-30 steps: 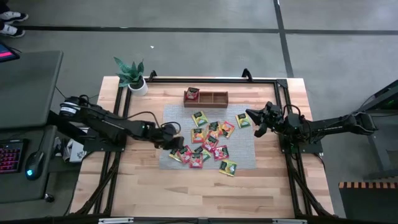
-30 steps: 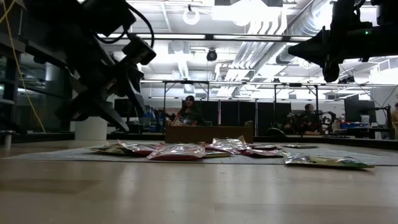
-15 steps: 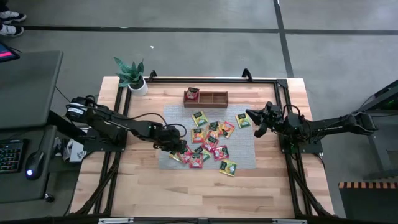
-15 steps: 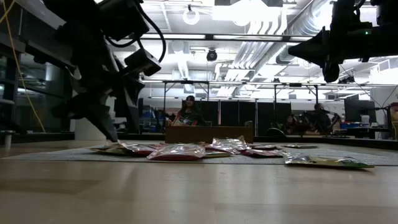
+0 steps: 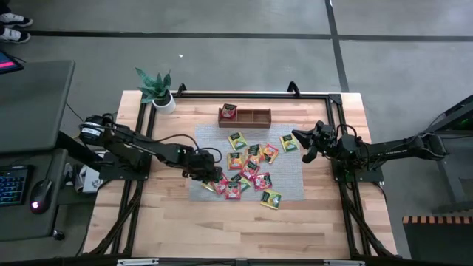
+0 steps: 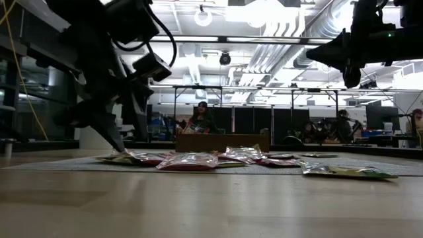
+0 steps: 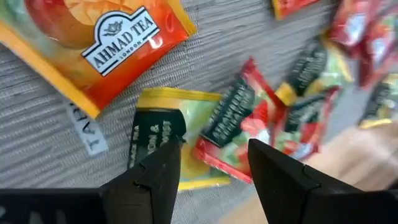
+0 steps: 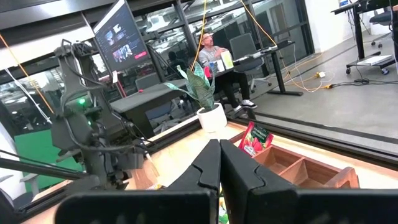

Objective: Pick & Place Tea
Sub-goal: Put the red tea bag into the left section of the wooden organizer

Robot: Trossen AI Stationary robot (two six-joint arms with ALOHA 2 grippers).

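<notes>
Grey mat (image 5: 292, 188) on the counter (image 5: 170, 222) carries the tea (image 5: 251, 171); left hand (image 7: 211, 165), fingers parted, hovers over a yellow sachet (image 7: 163, 140) lying flat, label beside the left finger. Right hand (image 5: 304, 148) closed, raised beside.

overhead, table-level, two wrist close-ups

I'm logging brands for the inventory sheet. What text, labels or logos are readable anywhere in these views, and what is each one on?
"AHMAD TEA LONDON": white-outlined label on the orange sachet, left wrist view.
Dark label patches on the yellow-green sachet and the red sachet: lettering blurred, partly readable: "…ON &" and "…BERRY" respectively.
Sachets in the high and low views: too small to read.
Monitor in the right wrist view: illegible.
</notes>
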